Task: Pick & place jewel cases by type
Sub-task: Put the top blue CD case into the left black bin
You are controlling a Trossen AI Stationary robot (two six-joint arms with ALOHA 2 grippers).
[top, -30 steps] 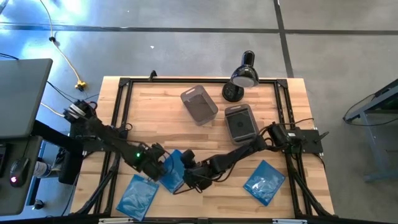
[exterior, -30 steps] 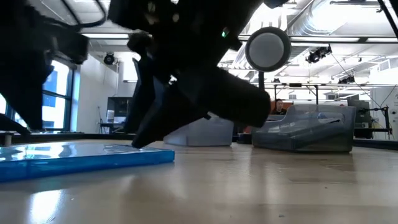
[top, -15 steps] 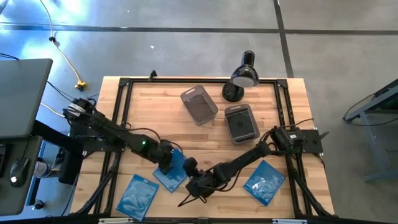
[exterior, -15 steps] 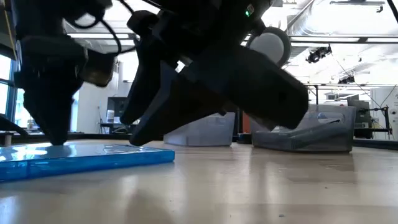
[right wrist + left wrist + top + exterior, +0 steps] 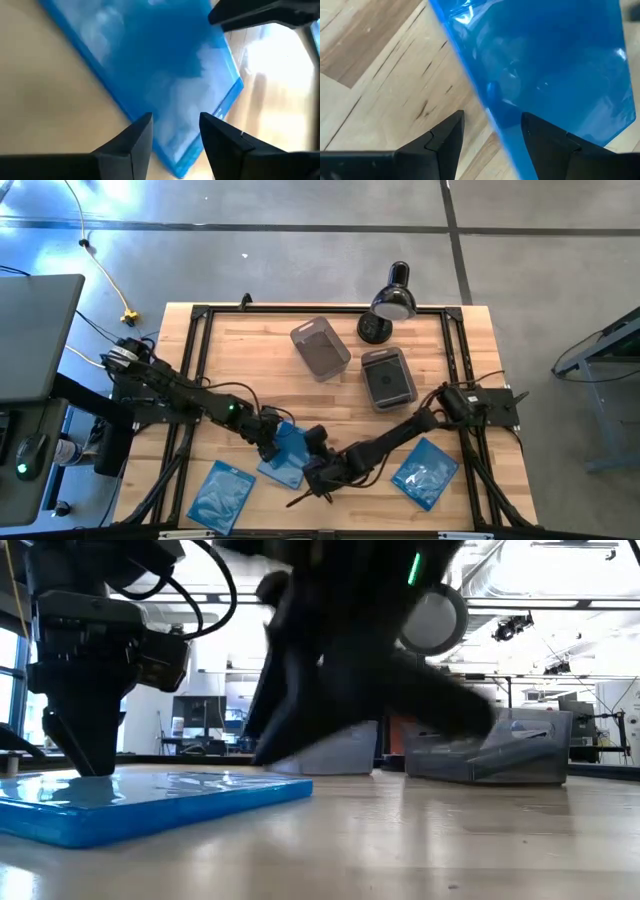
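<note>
A glossy blue jewel case (image 5: 292,442) lies flat on the wooden table near its front middle, and both grippers are at it. My left gripper (image 5: 268,442) is open at the case's left edge, pointing steeply down. In the left wrist view that gripper (image 5: 492,130) has one finger over the case (image 5: 545,60) and the other over bare wood. My right gripper (image 5: 316,463) is open at the case's near right end. In the right wrist view its fingers (image 5: 175,127) stand either side of a corner of the case (image 5: 150,65). My left gripper comes from above, and in the low view its fingertip (image 5: 88,768) stands on the case's top face near the left edge (image 5: 110,785). The other finger hangs beyond that edge. The case lies on the table. My right gripper: I cannot tell whether its fingers touch the case.
Two more blue cases lie at the front left (image 5: 220,495) and front right (image 5: 425,472). Two smoky grey tubs (image 5: 320,347) (image 5: 388,375) stand farther back, the right one with something dark inside. A black lamp (image 5: 393,300) stands at the far edge.
My left gripper has moved toward the table's right edge and tipped more steeply down over the blue case. The case has slid a little toward the right and turned, so that one corner now points at the table's near edge.
</note>
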